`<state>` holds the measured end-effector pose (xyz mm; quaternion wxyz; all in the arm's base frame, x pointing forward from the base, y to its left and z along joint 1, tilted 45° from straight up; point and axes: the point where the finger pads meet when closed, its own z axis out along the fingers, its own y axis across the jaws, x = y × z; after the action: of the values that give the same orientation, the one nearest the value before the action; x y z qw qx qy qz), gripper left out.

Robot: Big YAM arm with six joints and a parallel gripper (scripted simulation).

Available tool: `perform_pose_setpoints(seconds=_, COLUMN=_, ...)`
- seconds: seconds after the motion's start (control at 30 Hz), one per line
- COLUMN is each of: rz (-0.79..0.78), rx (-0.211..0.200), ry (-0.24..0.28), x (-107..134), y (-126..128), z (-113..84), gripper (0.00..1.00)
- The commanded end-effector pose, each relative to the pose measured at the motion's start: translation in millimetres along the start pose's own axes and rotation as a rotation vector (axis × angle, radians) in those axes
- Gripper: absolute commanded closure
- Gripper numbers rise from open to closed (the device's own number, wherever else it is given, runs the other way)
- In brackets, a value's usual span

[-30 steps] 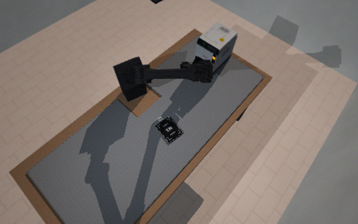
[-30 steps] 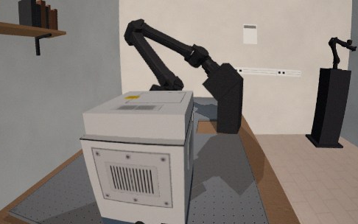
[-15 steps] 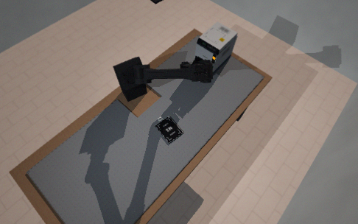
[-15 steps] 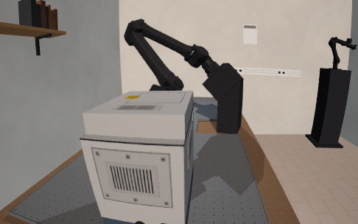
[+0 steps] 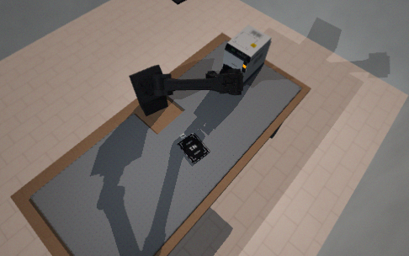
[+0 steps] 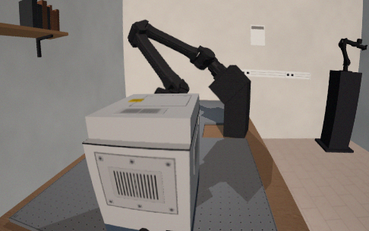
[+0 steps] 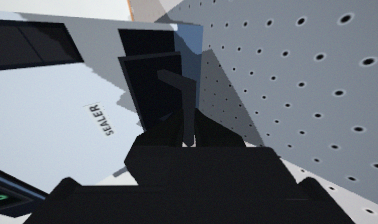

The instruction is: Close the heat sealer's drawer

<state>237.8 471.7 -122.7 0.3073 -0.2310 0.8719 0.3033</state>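
The white heat sealer (image 5: 246, 52) stands at the far end of the grey mat; the exterior view shows its vented back (image 6: 140, 159). Its light (image 5: 245, 66) glows amber. My gripper (image 5: 233, 80) is at the sealer's front face. In the wrist view the fingers are shut on the dark bar handle (image 7: 183, 92) of the black drawer front (image 7: 151, 87), which sits close against the white face marked SEALER (image 7: 102, 120). The plate, seal sheet and sealing frame are hidden inside. In the exterior view the gripper is hidden behind the sealer.
The arm's base (image 5: 150, 90) stands at the mat's left edge. A small black marker card (image 5: 193, 147) lies mid-mat. Beside the sealer is perforated grey mat (image 7: 311, 75). A black pedestal with a small arm (image 6: 338, 110) stands off the table, and a book shelf (image 6: 21, 26) hangs on the wall.
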Motion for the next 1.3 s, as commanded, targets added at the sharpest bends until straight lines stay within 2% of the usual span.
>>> perform_pose_setpoints(seconds=0.0, rz=-0.021, rx=-0.032, ry=0.016, x=9.9, y=11.8, z=6.6, gripper=1.0)
perform_pose_setpoints(seconds=0.87, rz=-0.021, rx=-0.032, ry=0.016, x=9.9, y=11.8, z=6.6, gripper=1.0)
perform_pose_setpoints(seconds=0.9, rz=-0.021, rx=-0.032, ry=0.016, x=9.9, y=11.8, z=6.6, gripper=0.7)
perform_pose_setpoints(seconds=1.27, rz=-0.012, rx=-0.015, ry=0.016, x=8.9, y=2.3, z=5.0, gripper=0.7)
